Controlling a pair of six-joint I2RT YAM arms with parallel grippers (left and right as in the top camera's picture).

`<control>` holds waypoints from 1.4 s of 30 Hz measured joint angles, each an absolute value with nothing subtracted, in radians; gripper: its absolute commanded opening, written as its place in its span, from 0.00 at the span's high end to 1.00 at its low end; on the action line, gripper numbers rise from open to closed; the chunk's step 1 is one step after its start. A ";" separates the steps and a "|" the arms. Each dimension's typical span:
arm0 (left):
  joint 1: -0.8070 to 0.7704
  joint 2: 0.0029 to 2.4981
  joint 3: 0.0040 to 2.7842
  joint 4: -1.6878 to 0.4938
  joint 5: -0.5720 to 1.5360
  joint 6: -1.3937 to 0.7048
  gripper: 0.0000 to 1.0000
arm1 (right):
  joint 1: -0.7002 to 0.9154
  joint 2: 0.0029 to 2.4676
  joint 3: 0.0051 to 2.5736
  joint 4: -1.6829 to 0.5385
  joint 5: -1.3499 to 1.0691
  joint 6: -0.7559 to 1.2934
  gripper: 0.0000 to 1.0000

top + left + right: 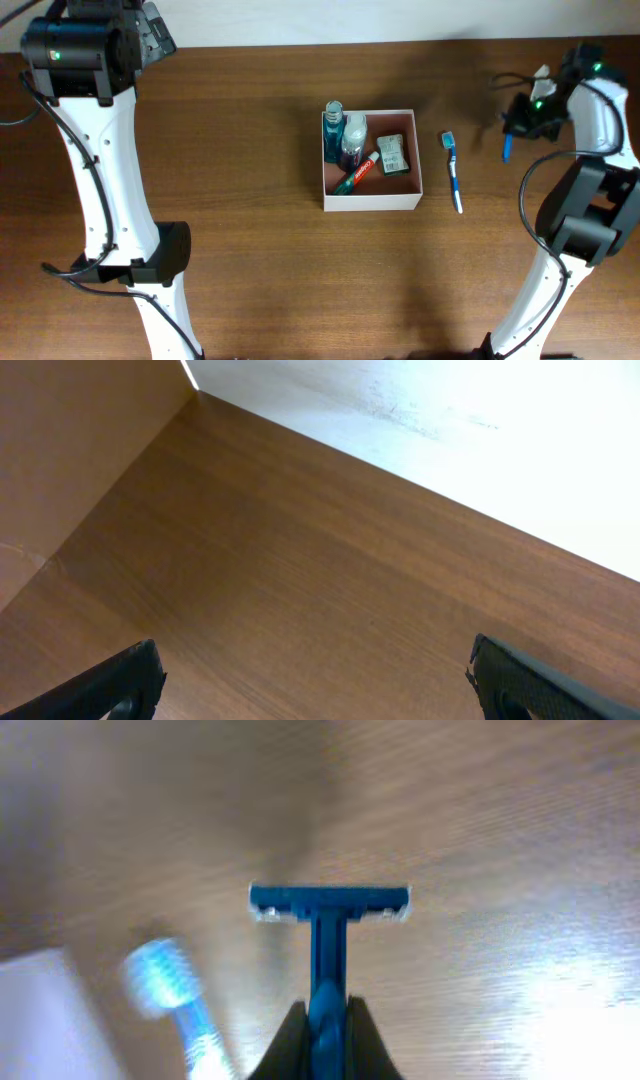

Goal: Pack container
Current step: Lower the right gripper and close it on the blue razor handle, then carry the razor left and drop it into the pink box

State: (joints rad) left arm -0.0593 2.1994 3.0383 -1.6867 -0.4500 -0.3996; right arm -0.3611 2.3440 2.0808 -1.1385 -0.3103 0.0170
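**Packing part-complete: razor in hand, toothbrush outstanding**

The square white-walled open box [370, 203] sits about midway across the brown wooden surface [240, 250]. Already inside it:

- clear blue-tinted bottles [351, 140] along its 9-to-11 o'clock side
- a red-and-green toothpaste tube [357, 173] lying diagonally
- a grey-green packet [393, 153] toward 2 o'clock

A blue-and-white toothbrush [453, 172] lies on the surface just beside the box at 3 o'clock, not yet packed.

The right gripper [327, 1025], out at 2 o'clock of the box, has its jaws clenched on the handle of a blue disposable razor [328, 915], held head-forward above the surface. The left gripper [320, 695], far out at 10 o'clock, has its jaws spread wide and holds nothing.

In my judgement two items are left to load: the razor and the toothbrush.
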 measured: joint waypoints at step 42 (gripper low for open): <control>-0.059 2.199 3.038 -1.687 -0.450 -0.400 0.01 | 0.149 2.335 2.444 -1.612 -0.246 0.109 0.77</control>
